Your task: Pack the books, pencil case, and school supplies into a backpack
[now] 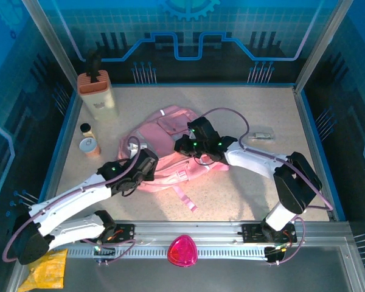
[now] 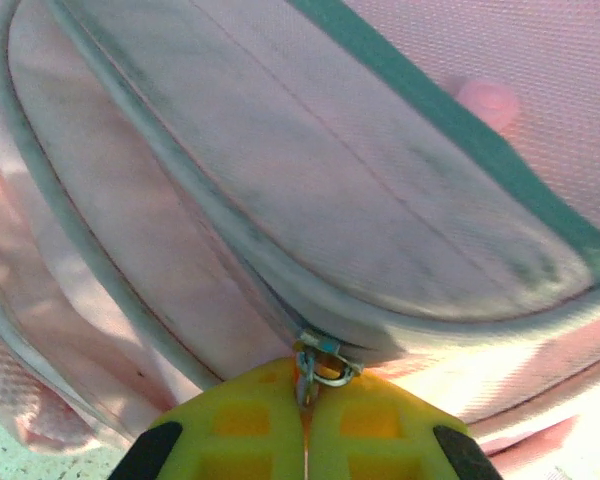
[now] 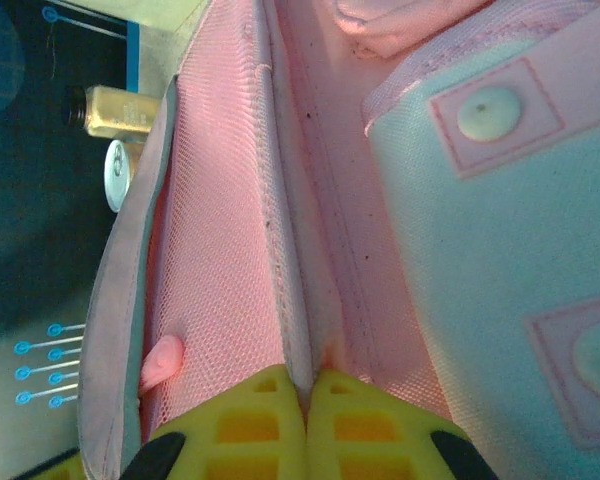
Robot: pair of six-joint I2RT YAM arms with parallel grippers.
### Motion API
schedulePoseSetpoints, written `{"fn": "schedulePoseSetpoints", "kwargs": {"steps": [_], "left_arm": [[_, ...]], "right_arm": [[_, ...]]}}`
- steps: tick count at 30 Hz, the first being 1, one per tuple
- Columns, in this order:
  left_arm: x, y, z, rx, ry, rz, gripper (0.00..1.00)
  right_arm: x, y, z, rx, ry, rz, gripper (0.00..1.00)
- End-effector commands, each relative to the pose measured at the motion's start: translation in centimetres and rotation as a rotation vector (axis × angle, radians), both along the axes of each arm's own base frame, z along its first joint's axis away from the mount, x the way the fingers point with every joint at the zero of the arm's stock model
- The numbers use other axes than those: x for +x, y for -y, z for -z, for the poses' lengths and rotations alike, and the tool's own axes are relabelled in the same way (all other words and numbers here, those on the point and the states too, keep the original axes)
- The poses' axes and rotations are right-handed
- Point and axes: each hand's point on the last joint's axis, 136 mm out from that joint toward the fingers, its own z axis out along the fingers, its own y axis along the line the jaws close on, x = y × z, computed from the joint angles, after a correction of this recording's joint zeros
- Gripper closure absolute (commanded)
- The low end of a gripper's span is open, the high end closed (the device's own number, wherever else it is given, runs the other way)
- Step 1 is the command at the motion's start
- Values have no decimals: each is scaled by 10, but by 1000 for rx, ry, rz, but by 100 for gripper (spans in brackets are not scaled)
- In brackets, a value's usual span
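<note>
The pink backpack (image 1: pixel 170 159) lies flat in the middle of the table. My left gripper (image 1: pixel 149 162) sits at its left edge. In the left wrist view this gripper (image 2: pixel 305 388) is shut on the metal zip pull (image 2: pixel 325 362) of a grey-edged zip seam (image 2: pixel 280 270). My right gripper (image 1: pixel 182 146) rests on the top middle of the backpack. Seen from the right wrist, this gripper (image 3: pixel 306 378) is shut on a pale fabric seam (image 3: pixel 292 300) between mesh and pink cloth. The school supplies, a small pale oblong (image 1: pixel 263 135), lie right of the bag. Books and pencil case are out of view.
A tall beige box with a black top (image 1: pixel 97 92) stands at the back left, with two small jars (image 1: pixel 87 141) in front of it. A magenta rounded thing (image 1: pixel 182 250) sits on the front rail. A yellow crumpled item (image 1: pixel 45 272) lies at the bottom left, below the rail.
</note>
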Motion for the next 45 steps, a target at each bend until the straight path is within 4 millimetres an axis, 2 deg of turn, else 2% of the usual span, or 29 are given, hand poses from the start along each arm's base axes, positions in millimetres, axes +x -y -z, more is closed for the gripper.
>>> {"fn": "schedulePoseSetpoints", "kwargs": {"steps": [1,4,7,8,11,12,14,16,18,20,24,26,30,34,37,39,41,45], "left_arm": [[-16,-19,13,87,-128,75,100],[-13,1,15,41,-154,146,100],[-7,48,6,-108,-115,238,100],[-5,64,3,-149,-104,262,100],[13,96,-3,-216,-83,258,100],[18,106,-4,-233,-78,257,100],[27,125,-7,-249,-63,268,100],[32,142,-7,-251,-65,288,100],[35,158,-8,-262,-64,319,100],[37,172,-9,-271,-63,340,100],[36,190,-14,-281,-49,372,100],[34,196,-16,-289,-47,384,100],[34,204,-15,-288,-50,408,100],[30,211,-16,-273,-58,449,100],[24,210,-12,-248,-77,486,100],[20,201,-9,-200,-90,504,100],[15,179,-1,-114,-113,490,100],[5,116,17,40,-172,416,100]], "right_arm": [[25,26,-28,-27,104,-4,100],[41,36,-31,-20,98,-20,100],[68,46,-31,-45,90,-34,100],[76,48,-30,-65,92,-34,97],[85,50,-45,-59,110,-73,67],[82,53,-49,-43,98,-85,58],[70,69,-50,-29,58,-64,46],[51,83,-44,-29,18,-34,40],[31,94,-35,-27,-46,13,39],[16,94,-26,42,-102,46,41],[-1,102,-5,105,-202,142,45],[-6,102,1,120,-215,156,46],[-9,83,4,153,-241,116,50],[-2,76,10,166,-235,116,60],[2,75,12,119,-229,79,76],[5,81,13,93,-215,77,89],[7,91,13,46,-196,75,100],[14,123,15,-30,-172,92,100]]}}
